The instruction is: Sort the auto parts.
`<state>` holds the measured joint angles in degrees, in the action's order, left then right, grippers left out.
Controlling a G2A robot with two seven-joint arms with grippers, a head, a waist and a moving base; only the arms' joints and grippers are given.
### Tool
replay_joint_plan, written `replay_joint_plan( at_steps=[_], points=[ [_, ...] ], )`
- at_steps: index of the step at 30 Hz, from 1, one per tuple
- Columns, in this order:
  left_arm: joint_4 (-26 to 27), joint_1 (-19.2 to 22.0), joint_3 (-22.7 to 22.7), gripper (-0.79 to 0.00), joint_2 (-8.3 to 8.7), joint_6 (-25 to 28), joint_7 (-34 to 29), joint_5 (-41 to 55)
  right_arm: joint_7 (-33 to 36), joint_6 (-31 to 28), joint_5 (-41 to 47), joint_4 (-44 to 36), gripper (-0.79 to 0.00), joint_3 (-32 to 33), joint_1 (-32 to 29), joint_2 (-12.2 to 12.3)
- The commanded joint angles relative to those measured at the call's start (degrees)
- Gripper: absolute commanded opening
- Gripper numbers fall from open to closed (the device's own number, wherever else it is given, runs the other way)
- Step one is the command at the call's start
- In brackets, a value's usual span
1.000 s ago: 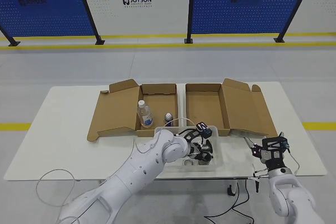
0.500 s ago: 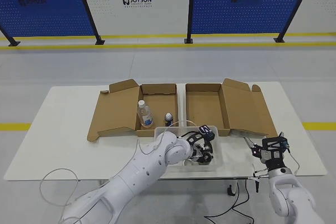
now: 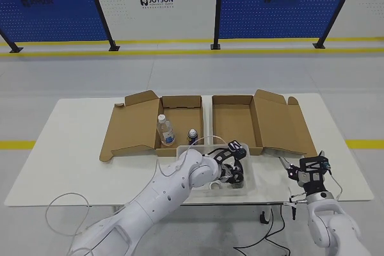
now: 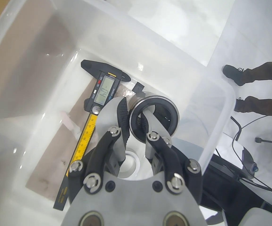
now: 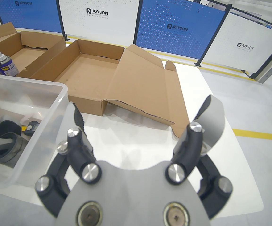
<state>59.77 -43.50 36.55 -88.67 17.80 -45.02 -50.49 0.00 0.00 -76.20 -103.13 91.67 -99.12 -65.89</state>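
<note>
Left pincer has nudged a touch sideways inside the bin; the right arm hasn't budged; the left is clenched on the bearing, one finger in the bore, one outside; the bearing is in the bin, just beside the caliper; right pincer hangs released over the table, near a box.

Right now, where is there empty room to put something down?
The floor of the right box is bare. So is the table left of the left box. The tub is crowded: caliper, ring and the left hand. The left box holds a bottle and can.
</note>
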Motion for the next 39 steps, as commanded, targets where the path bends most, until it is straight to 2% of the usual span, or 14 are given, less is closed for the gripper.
replay_joint_plan(
  at_steps=[1, 24, 39],
  points=[
    [1.10, -0.36, 0.51, -0.785, 0.25, -0.18, -0.01, -0.49, 0.00, 0.00, 0.00, 0.00, 0.000, 0.00, 0.00, 0.00],
    [10.50, -4.55, 5.83, -0.785, 2.54, -1.84, -0.33, -4.04, 0.00, 0.00, 0.00, 0.00, 0.000, 0.00, 0.00, 0.00],
    [25.92, -13.59, 14.51, -0.785, 6.14, -5.19, -2.38, -9.07, 0.00, 0.00, 0.00, 0.00, 0.000, 0.00, 0.00, 0.00]
  ],
)
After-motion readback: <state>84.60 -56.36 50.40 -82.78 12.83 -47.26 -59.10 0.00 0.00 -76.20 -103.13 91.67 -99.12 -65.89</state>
